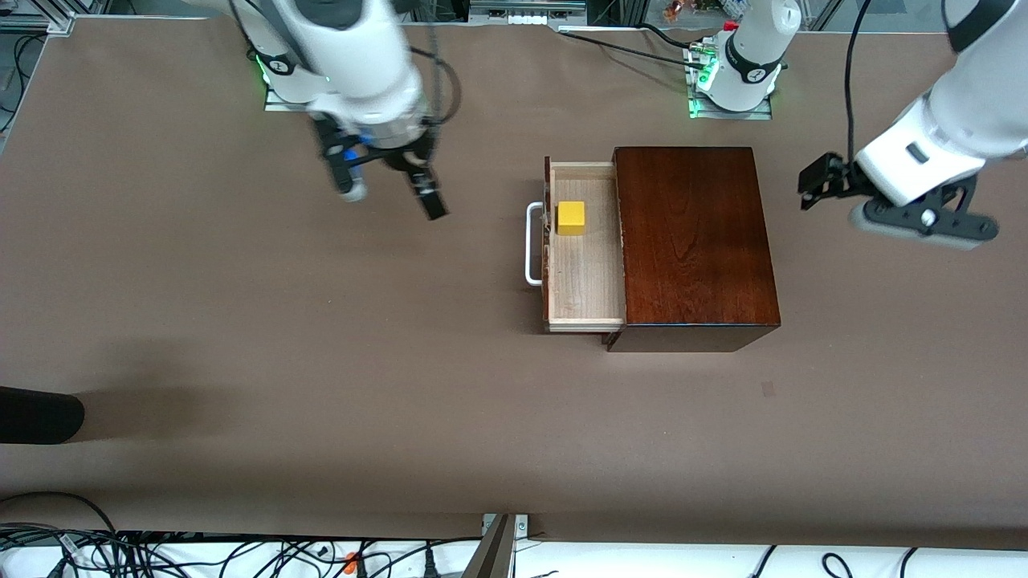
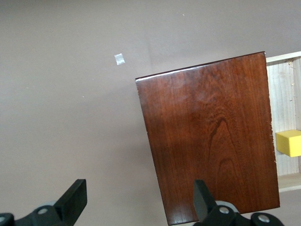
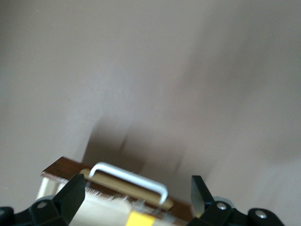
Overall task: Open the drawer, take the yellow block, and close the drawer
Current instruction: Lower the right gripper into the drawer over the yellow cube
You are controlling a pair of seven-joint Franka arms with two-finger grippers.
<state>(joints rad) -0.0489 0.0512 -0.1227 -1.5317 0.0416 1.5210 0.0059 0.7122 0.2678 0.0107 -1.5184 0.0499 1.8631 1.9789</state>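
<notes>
The drawer (image 1: pixel 585 291) stands pulled out of the mahogany box (image 1: pixel 692 241) toward the right arm's end, its white handle (image 1: pixel 531 244) leading. The yellow block (image 1: pixel 571 217) lies in the drawer, near the handle side. My right gripper (image 1: pixel 393 195) is open and empty above the bare table, apart from the handle, toward the right arm's end. Its wrist view shows the handle (image 3: pixel 129 178) and a strip of the block (image 3: pixel 141 219). My left gripper (image 1: pixel 815 189) is open and empty, in the air off the box's closed end. Its wrist view shows the box (image 2: pixel 211 136) and block (image 2: pixel 289 142).
A brown mat (image 1: pixel 321 361) covers the table. A small pale mark (image 2: pixel 119 59) lies on it near the box. A dark rounded object (image 1: pixel 36 414) pokes in at the table's edge at the right arm's end. Cables lie along the edge nearest the front camera.
</notes>
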